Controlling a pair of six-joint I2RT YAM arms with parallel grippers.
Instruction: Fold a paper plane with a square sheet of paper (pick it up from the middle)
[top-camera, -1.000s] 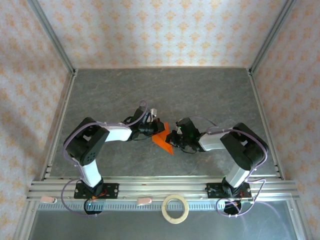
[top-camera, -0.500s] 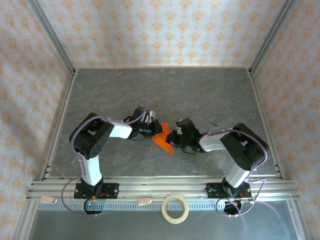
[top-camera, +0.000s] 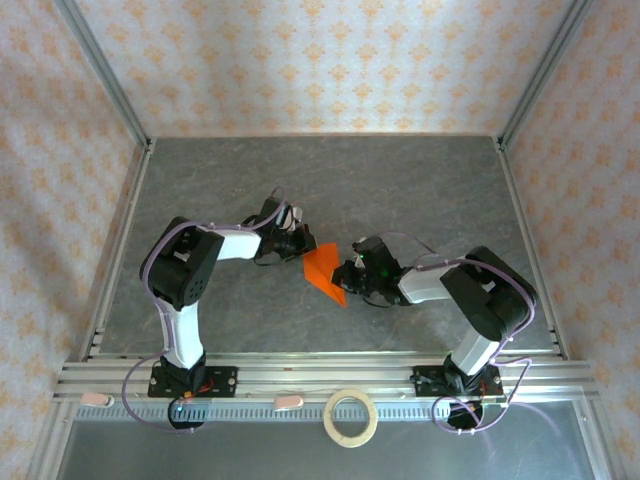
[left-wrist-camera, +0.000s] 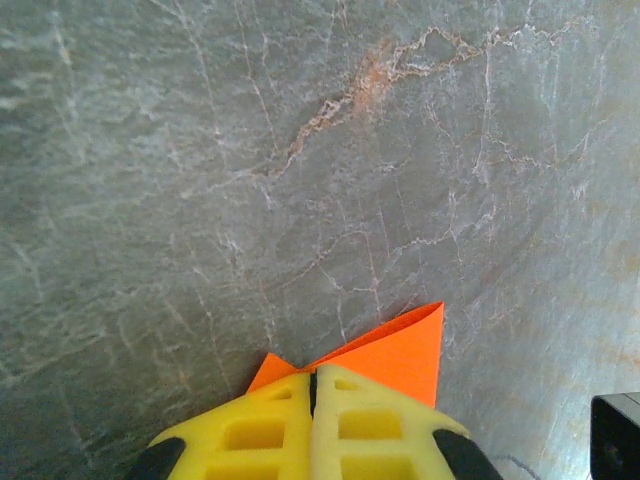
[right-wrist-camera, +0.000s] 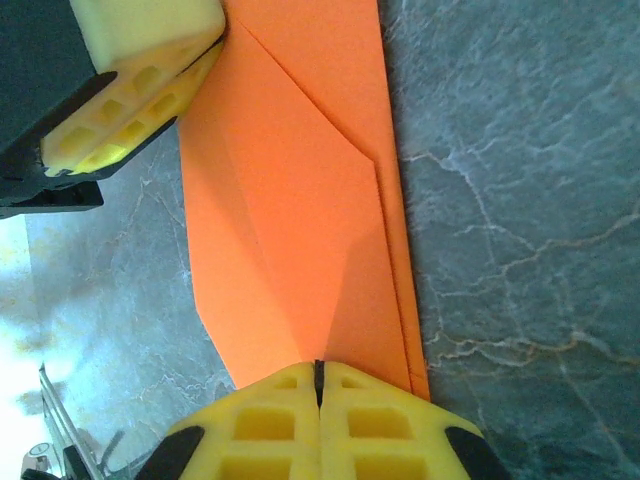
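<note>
**Mia:** Where is the plane (top-camera: 323, 273)?

**Ben:** It lies flat on the table (top-camera: 420, 180), near the middle, right between the two arms. It is orange and you can see flaps folded over on it.

**Mia:** What is the left gripper (left-wrist-camera: 312, 385) doing?

**Ben:** Its yellow fingers are squeezed together with no gap. The tip sits on one corner of the plane. I think it pushes down on the paper. It does not look like it is holding it.

**Mia:** And the right gripper (right-wrist-camera: 318, 375)?

**Ben:** The same. Its fingers are together too. The tip rests on the other end of the plane, close to the long fold at the side.

**Mia:** So which step is this?

**Ben:** I think they are pressing a fold flat. The paper is already long and thin, with one slanted end, so a lot of the folding looks done. It does not look like a finished dart yet.

**Mia:** What comes next?

**Ben:** One tip should hold the paper down so it cannot slip. The other should rub along the fold, softly, so the paper does not tear or slide away. After that, one gripper has to open to lift a flap.
</note>
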